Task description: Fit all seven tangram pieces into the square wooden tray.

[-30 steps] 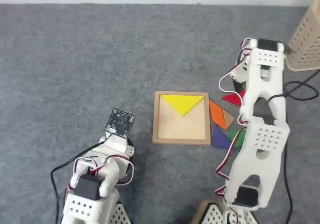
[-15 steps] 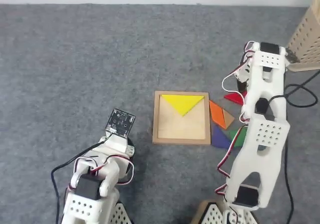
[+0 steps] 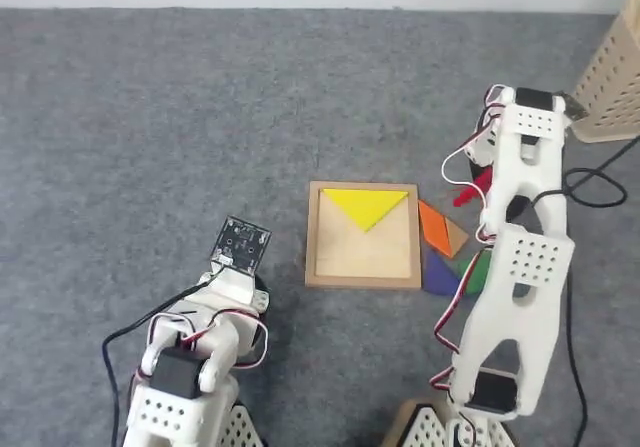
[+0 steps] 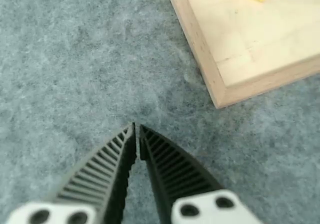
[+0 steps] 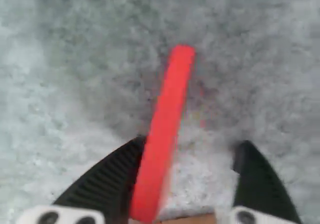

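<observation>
One piece seated: the flat yellow triangle point(image 3: 365, 205) lies in the square wooden tray point(image 3: 363, 282), against its far edge (the side away from the arm bases). The orange parallelogram point(image 3: 434, 227), small tan triangle point(image 3: 457, 237), purple triangle point(image 3: 438, 277) and green piece point(image 3: 478, 272) are clustered on the grey felt counter point(image 3: 150, 117), just beside the tray's right side. Your right jaws are spread wide, and the red piece point(image 5: 162, 134) stands on edge between them. It touches one finger point(image 5: 106, 179) and is apart from the other. Your left jaws are clenched on nothing, tips over the counter near a tray corner.
</observation>
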